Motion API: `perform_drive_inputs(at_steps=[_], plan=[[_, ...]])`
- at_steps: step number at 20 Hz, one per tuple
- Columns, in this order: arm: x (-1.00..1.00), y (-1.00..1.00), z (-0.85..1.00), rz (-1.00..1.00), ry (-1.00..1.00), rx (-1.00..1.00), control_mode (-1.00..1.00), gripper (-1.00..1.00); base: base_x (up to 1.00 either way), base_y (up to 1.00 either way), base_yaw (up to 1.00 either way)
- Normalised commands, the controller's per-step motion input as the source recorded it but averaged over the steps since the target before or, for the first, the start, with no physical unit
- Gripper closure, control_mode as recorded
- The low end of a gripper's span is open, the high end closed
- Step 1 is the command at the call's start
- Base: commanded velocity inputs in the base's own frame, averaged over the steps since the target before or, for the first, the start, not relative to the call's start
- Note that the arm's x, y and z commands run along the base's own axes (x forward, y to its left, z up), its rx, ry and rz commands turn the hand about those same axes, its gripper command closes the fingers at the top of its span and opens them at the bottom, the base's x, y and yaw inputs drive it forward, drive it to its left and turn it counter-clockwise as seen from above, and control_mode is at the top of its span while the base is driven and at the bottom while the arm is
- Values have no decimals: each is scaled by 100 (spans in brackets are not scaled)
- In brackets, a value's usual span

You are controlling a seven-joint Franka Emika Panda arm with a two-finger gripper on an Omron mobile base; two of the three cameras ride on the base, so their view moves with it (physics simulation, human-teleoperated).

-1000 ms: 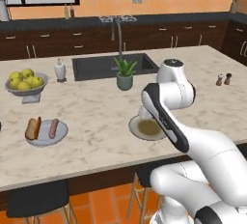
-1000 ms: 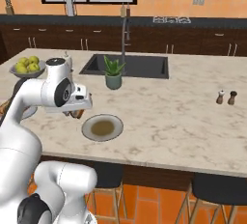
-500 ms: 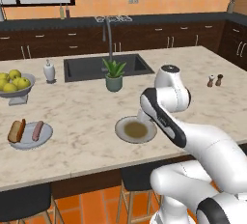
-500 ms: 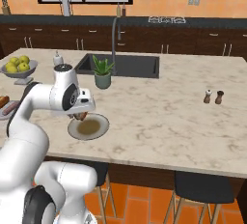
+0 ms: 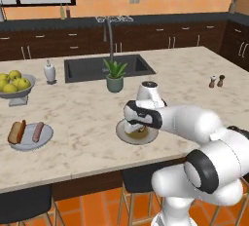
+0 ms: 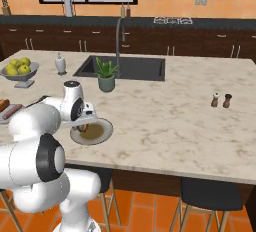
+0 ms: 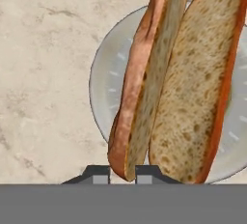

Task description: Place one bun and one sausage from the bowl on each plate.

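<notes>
The end effector (image 7: 120,174) hangs just above a pale plate (image 7: 103,88) on the counter (image 5: 87,118). A split bun (image 7: 178,83) sticks out from between its two dark tips, which are close together at the bun's near end, so it seems to have hold of the bun. The bun is open, and its bready inside faces the camera. It stretches out over the plate. I cannot tell if it touches the plate.

From the left base view, the white arm bends low over this plate (image 5: 127,136), near the front edge of the counter. A bit of brown shows under the hand in the right base view too, at the plate (image 6: 100,135).

Far off to the left sits a second plate (image 5: 26,143). On it lie another bun (image 5: 17,131) and a pink sausage (image 5: 37,131), side by side. Behind that plate is a pale bowl of apples (image 5: 12,84). A small plant (image 5: 115,76) stands by the sink (image 5: 87,68).
</notes>
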Motion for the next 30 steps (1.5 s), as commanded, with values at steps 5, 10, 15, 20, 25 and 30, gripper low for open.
perform_drive_inputs(at_steps=[5, 10, 15, 20, 25, 30], plan=[[67, 17, -54, 9, 8, 0, -100, 100, 0, 0, 0], [37, 3, -46, 8, 10, 0, -100, 100, 0, 0, 0], [14, 3, -37, 4, 2, 0, -100, -100, 0, 0, 0], [-14, -1, 0, -1, -2, 0, -100, -100, 0, 0, 0], [-79, -6, 20, -7, -13, 0, -100, -100, 0, 0, 0], [-23, 0, 54, -6, -7, 0, -100, -100, 0, 0, 0]])
